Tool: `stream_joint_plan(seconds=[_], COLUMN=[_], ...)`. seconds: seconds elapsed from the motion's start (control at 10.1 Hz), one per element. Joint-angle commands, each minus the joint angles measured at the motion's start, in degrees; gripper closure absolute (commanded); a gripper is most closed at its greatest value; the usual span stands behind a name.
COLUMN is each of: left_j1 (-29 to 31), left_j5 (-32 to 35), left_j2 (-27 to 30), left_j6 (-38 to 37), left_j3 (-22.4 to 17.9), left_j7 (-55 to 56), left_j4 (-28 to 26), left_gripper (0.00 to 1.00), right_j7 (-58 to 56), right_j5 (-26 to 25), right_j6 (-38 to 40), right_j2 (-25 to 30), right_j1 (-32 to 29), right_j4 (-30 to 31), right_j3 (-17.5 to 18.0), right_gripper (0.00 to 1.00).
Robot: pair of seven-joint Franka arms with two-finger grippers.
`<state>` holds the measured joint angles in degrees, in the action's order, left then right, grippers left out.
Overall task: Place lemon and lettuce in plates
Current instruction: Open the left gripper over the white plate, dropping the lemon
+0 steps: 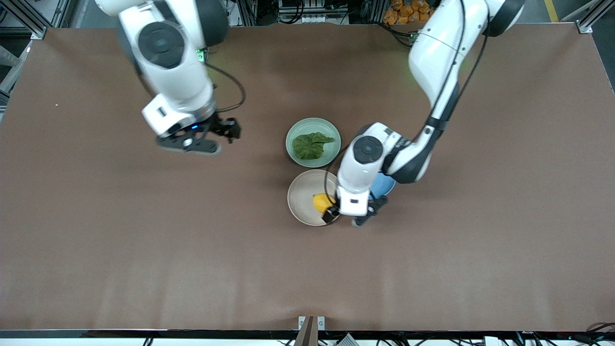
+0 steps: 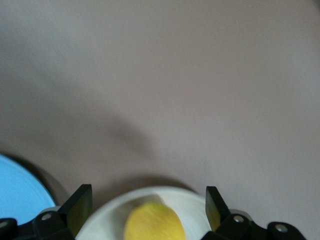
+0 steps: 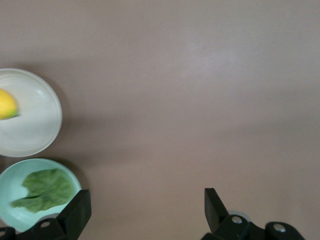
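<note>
The yellow lemon lies in the beige plate, at the plate's edge toward the left arm's end. The dark green lettuce lies flat in the mint green plate, just farther from the front camera. My left gripper is open, low over the beige plate's rim beside the lemon. In the left wrist view the lemon sits on the plate between the spread fingers, untouched. My right gripper is open and empty over bare table toward the right arm's end.
A blue plate lies under the left arm's wrist, mostly hidden; it also shows in the left wrist view. The right wrist view shows the beige plate, the lemon and the lettuce off to one side.
</note>
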<state>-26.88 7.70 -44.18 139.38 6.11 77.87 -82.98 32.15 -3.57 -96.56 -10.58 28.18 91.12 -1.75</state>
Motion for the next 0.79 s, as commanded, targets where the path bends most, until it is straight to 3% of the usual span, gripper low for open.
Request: stream_joint_plan(seconds=[0.0,0.4,0.69], left_j1=[7.8,16.7,21.9], left_j5=[1.3,0.6,-1.6], left_j2=[5.8,10.2,13.6], left_j6=[-7.3,-18.0,-24.3], left_j3=[0.7,1.1,1.2], left_j7=[-7.4,-23.4,-34.6], left_j4=[-0.5,-0.7,-1.6], left_gripper=[0.0,0.0,0.0], right_j7=[-9.6,-22.7,-29.0], right_j5=[2.5,4.2,4.1], right_j6=[0.8,0.8,0.6], right_j2=[1.9,4.4,4.8], right_j1=[-4.9,-15.6,-20.3], right_j4=[-0.7,-0.6,-0.6], right_j3=[-3.1,-3.3,-3.5], right_gripper=[0.0,0.0,0.0])
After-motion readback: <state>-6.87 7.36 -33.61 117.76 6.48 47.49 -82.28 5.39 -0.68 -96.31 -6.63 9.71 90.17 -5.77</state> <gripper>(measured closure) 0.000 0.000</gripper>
